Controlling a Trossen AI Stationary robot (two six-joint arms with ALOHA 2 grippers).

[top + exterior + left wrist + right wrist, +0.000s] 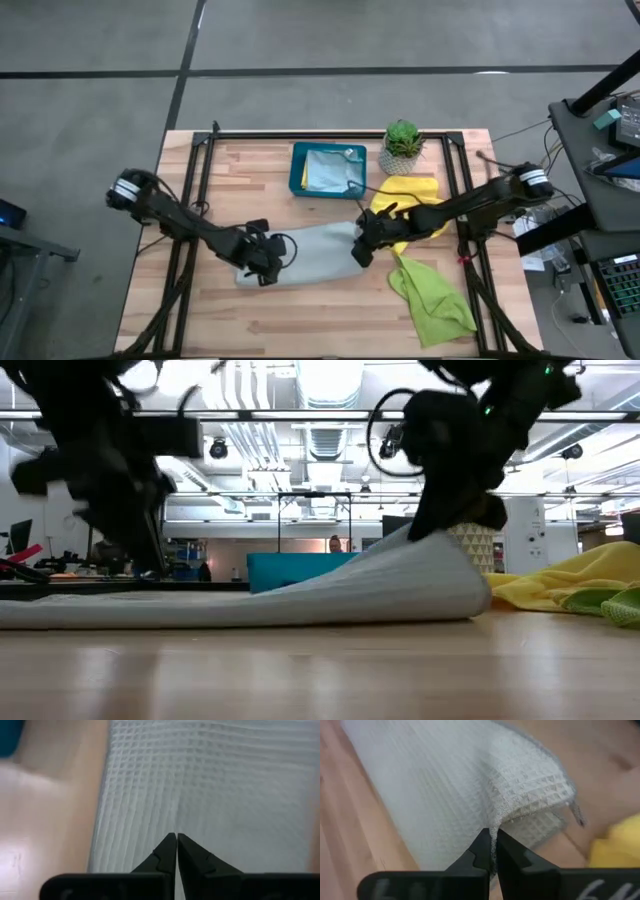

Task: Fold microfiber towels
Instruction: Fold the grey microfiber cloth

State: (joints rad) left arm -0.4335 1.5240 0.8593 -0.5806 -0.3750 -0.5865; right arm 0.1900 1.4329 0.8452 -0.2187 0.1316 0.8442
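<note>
The right tool (492,851) is pinching the pale grey towel (310,252) and lifting its edge.
The left tool (176,851), fingers together, is moving just above the towel's other end on the wooden table (300,310).

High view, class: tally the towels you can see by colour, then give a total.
Pale grey towel: 1
Yellow towels: 2
Lime green towel: 1
Light blue towel, in the teal tray: 1
Total: 5 towels visible
</note>
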